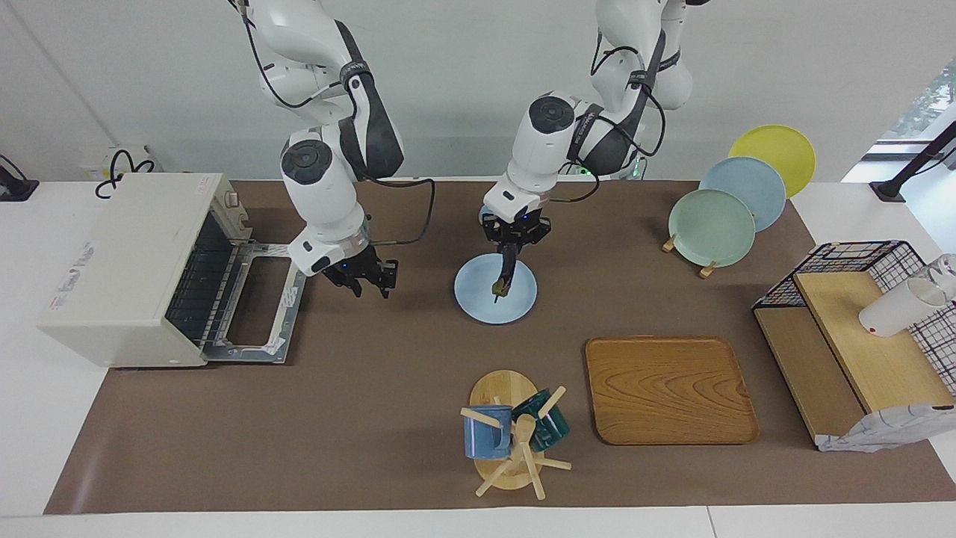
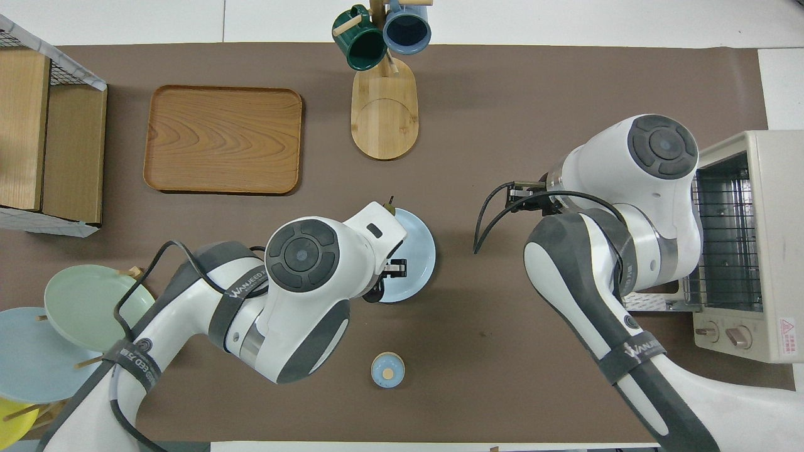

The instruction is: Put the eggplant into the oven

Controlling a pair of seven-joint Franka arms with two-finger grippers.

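Note:
The eggplant [image 1: 506, 274] is dark and slim and lies roughly level, stem end pointing away from the robots, in my left gripper [image 1: 512, 250], which is shut around its middle, over a light blue plate [image 1: 478, 295]. I cannot tell whether it touches the plate. In the overhead view the stem tip [image 2: 391, 202] and the dark blunt end show past the wrist, at the plate's [image 2: 419, 251] edge. The off-white oven [image 1: 123, 261] stands at the right arm's end of the table with its door [image 1: 258, 351] folded down flat and its rack [image 2: 722, 238] showing. My right gripper [image 1: 368, 288] is open and empty, beside the door.
A wooden tray [image 1: 668, 388] and a mug tree [image 1: 515, 437] with a blue and a green mug lie farther from the robots than the plate. A plate rack [image 1: 713, 224] and a wire shelf [image 1: 859, 329] stand toward the left arm's end. A small blue round thing [image 2: 387, 369] lies nearer to the robots.

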